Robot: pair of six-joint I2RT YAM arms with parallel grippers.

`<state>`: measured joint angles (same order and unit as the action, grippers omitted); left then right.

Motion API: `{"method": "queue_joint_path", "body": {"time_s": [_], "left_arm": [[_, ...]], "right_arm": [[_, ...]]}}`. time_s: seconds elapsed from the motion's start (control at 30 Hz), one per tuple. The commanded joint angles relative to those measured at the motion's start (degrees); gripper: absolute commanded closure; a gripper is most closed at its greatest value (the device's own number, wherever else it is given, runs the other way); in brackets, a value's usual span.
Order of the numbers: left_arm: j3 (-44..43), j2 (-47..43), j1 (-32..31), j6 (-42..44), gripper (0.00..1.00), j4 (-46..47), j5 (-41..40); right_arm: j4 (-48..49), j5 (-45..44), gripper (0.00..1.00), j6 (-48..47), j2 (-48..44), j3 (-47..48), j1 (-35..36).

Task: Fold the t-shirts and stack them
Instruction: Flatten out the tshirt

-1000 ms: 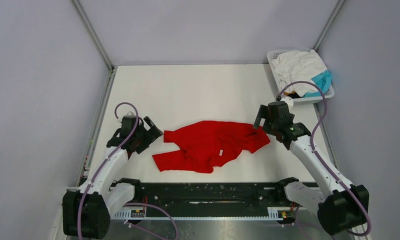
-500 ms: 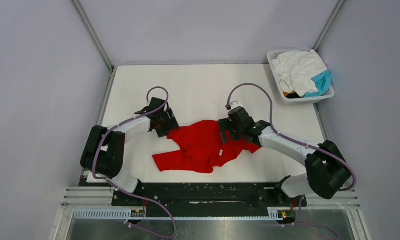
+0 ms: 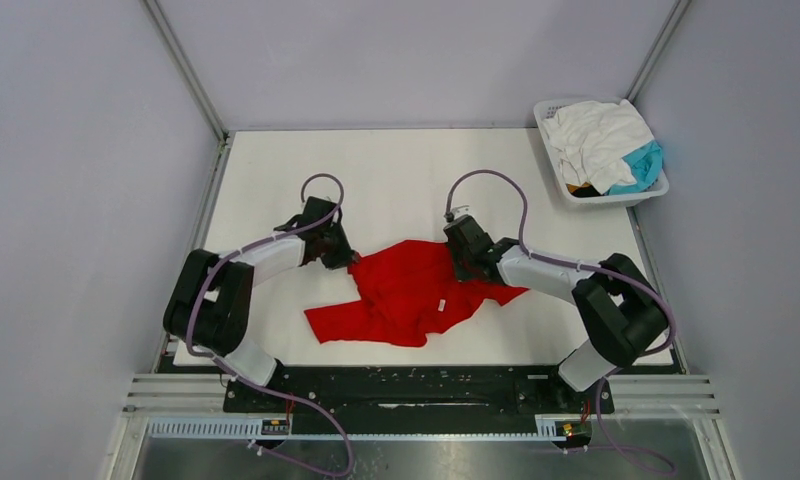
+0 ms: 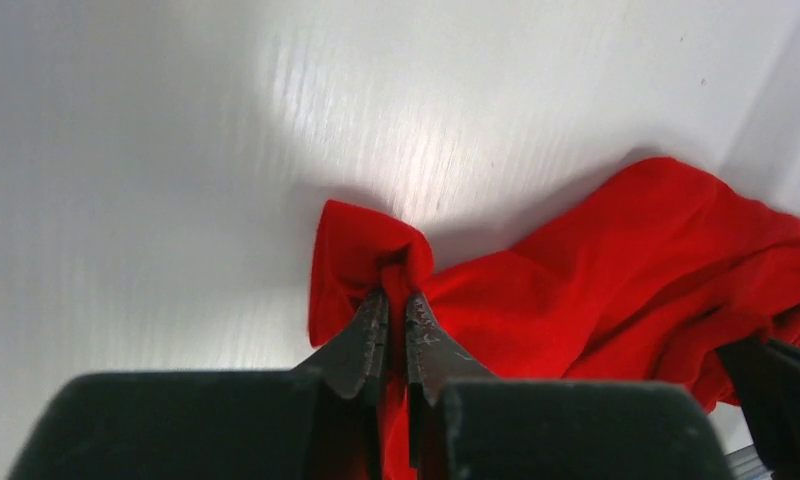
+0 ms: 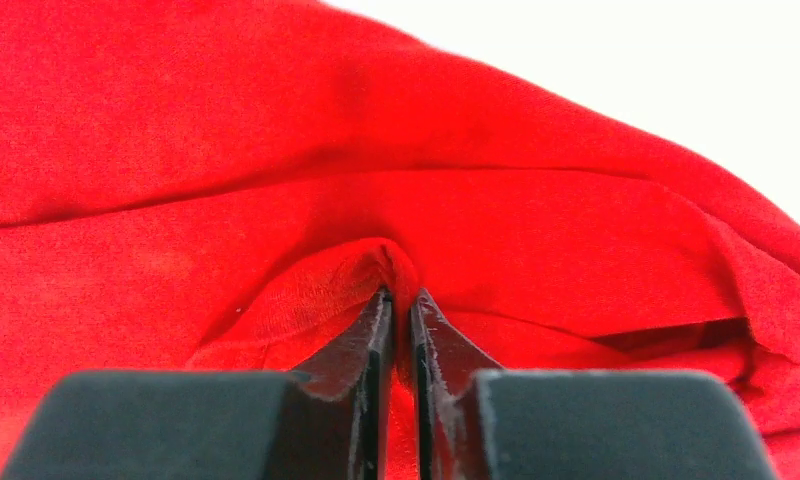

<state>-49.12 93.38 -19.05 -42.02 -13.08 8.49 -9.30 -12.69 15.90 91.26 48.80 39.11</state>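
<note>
A bright red t-shirt [image 3: 416, 295] lies crumpled on the white table, just in front of centre. My left gripper [image 3: 344, 255] is at the shirt's far left corner, shut on a pinched fold of red cloth [image 4: 376, 255]. In from the shirt's far edge, to the right, my right gripper [image 3: 466, 262] is shut on another raised fold of red cloth [image 5: 396, 265]. In both wrist views the cloth bunches up between nearly touching jaws. White t-shirts [image 3: 596, 135] and a teal one [image 3: 644, 163] sit heaped in the basket.
The white slotted basket [image 3: 610, 197] stands at the table's far right corner. Grey walls close in the table on three sides. The black rail [image 3: 406, 385] with the arm bases runs along the near edge.
Both arms swung inward from the shirt's sides onto the cloth. Both grippers went from open to shut on the red cloth.
</note>
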Motion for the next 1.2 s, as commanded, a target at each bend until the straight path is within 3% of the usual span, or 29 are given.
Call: {"method": "queue_joint_path", "body": {"time_s": [0.0,0.1,0.33,0.6,0.7,0.93,1.03,1.17], "left_arm": [[2.9,-8.7,-0.3,0.2,1.00,1.6,-3.8],[4.5,-14.7,-0.3,-0.2,1.00,1.4,-5.1],[4.0,-36.2,-0.4,0.3,1.00,-4.0,-10.5],[-9.8,-60.4,-0.7,4.5,1.00,-14.5,-19.0],[-14.0,-65.8,-0.7,4.6,1.00,-16.4,-20.9],[-22.0,-70.9,-0.7,5.1,1.00,-16.3,-16.3],[-24.2,-71.6,-0.7,5.1,1.00,-16.8,-19.3],[-25.2,-69.9,-0.7,3.8,1.00,-19.4,-25.0]], "right_arm": [[1.7,-7.0,0.92,2.5,-4.4,-1.0,0.3],[-0.6,-10.1,0.98,3.4,-11.6,-2.4,0.3],[-8.7,-13.9,0.98,3.4,-38.7,-5.3,0.2],[-18.6,-11.1,1.00,-0.2,-59.6,6.4,0.2],[-19.9,-7.7,1.00,-1.9,-62.5,12.6,0.2],[-23.9,2.9,1.00,-5.5,-60.6,29.9,0.2],[-24.2,0.7,1.00,-6.6,-59.3,34.7,0.2],[-25.7,-8.9,1.00,-8.2,-54.5,39.6,0.2]]}}
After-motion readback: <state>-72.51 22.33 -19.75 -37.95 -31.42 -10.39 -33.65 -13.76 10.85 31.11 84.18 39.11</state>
